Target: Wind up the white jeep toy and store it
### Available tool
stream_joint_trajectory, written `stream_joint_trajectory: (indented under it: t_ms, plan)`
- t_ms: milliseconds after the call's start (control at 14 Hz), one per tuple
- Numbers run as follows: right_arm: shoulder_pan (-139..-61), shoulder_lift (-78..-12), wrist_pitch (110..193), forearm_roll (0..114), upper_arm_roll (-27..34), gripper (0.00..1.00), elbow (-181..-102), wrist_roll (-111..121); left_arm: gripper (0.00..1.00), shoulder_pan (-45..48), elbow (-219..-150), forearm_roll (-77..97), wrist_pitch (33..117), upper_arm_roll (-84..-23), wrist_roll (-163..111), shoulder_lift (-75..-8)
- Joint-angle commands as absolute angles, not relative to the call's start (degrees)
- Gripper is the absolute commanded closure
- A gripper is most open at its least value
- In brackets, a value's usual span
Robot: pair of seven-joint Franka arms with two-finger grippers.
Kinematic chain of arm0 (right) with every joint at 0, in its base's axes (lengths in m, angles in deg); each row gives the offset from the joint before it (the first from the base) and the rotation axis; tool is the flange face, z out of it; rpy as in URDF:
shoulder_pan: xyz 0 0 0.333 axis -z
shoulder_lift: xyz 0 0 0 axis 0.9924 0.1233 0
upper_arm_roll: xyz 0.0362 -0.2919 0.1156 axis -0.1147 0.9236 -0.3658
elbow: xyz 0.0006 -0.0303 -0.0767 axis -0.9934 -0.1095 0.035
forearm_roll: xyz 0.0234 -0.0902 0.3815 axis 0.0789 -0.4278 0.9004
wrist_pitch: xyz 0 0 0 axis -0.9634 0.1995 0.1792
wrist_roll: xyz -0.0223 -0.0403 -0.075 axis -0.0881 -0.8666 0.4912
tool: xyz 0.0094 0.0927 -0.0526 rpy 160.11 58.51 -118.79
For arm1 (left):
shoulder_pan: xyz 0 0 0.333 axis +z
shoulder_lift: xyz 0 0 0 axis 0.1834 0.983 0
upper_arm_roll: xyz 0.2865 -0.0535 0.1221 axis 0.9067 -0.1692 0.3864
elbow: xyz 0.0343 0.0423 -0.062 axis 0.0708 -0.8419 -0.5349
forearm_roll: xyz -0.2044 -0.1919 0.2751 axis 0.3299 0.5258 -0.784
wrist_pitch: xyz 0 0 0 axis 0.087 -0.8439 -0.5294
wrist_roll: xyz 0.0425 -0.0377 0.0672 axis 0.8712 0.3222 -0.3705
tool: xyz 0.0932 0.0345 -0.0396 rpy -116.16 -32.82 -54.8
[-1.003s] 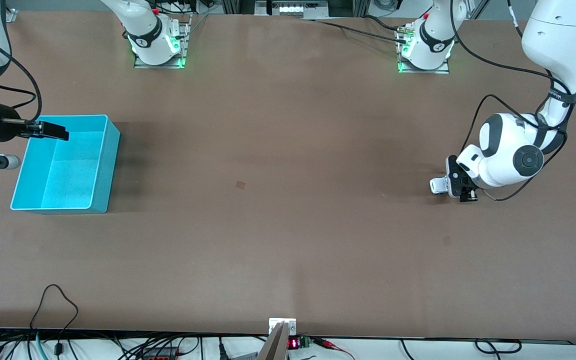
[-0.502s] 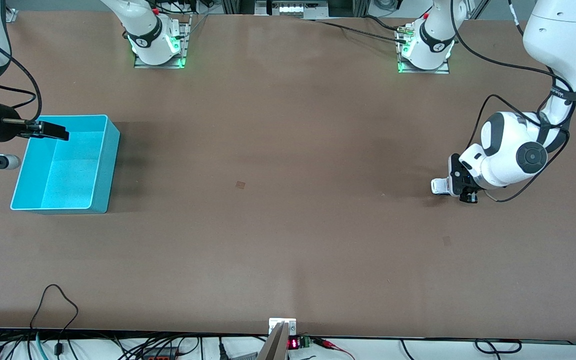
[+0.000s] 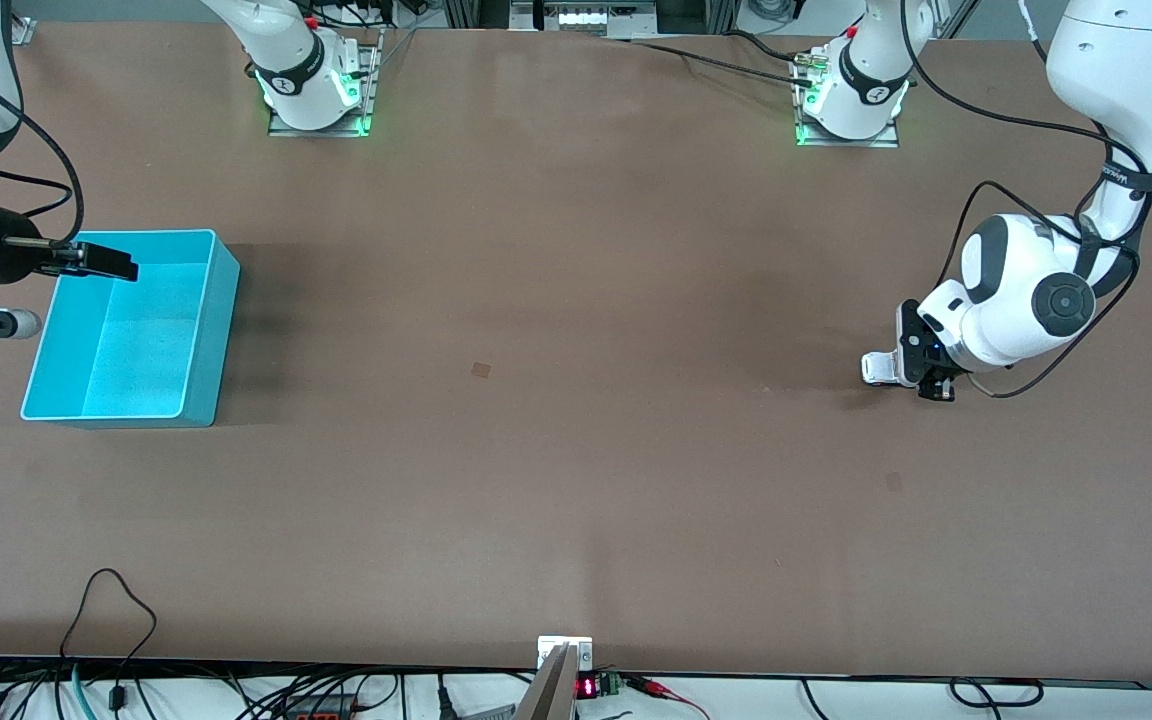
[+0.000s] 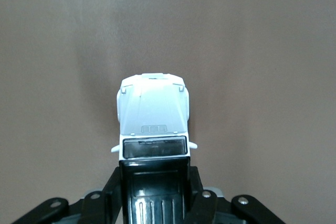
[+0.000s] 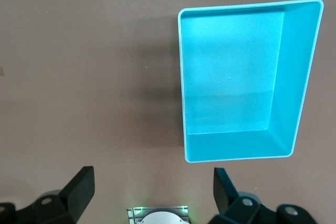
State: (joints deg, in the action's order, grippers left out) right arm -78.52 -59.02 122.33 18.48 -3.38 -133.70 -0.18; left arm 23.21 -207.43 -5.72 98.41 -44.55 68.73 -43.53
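Toward the left arm's end of the tabletop (image 3: 576, 420), the left claw (image 3: 921, 375) pinches the white jeep toy (image 4: 153, 129) by its black rear section.

Boxy white hood and cab point away from the claw; black roof sits between the fingers (image 4: 113, 190). Wheels are hidden, and whether they touch the tabletop cannot be told. Right claw (image 5: 152, 190) waits spread beside the turquoise bin (image 3: 226, 300).
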Motion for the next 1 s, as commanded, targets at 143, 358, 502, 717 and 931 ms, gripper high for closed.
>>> stream_joint_trajectory:
  t_ms: [143,358,502,717,931]
  plan:
    - [-78.17,-58.88,121.46,19.18,-3.47,0.00,-133.26,0.69,0.76,24.54,-208.52,-7.01,101.00,-45.38,65.88,-43.28]
    - [-78.17,-58.88,121.46,19.18,-3.47,0.00,-133.26,0.60,0.75,24.46,-208.43,-7.36,101.18,-45.38,66.32,-42.75]
    - [-78.17,-58.88,121.46,19.18,-3.47,0.00,-133.26,0.60,0.75,24.54,-208.43,-12.70,101.27,-45.55,66.23,-42.66]
    - [-78.17,-58.88,121.46,19.18,-3.47,0.00,-133.35,0.69,0.76,24.54,-208.52,-13.25,101.79,-45.64,66.32,-42.40]
    - [-78.17,-58.70,121.46,19.18,-3.47,0.00,-133.26,0.60,0.78,25.33,-208.52,-12.99,101.79,-45.73,66.23,-42.05]
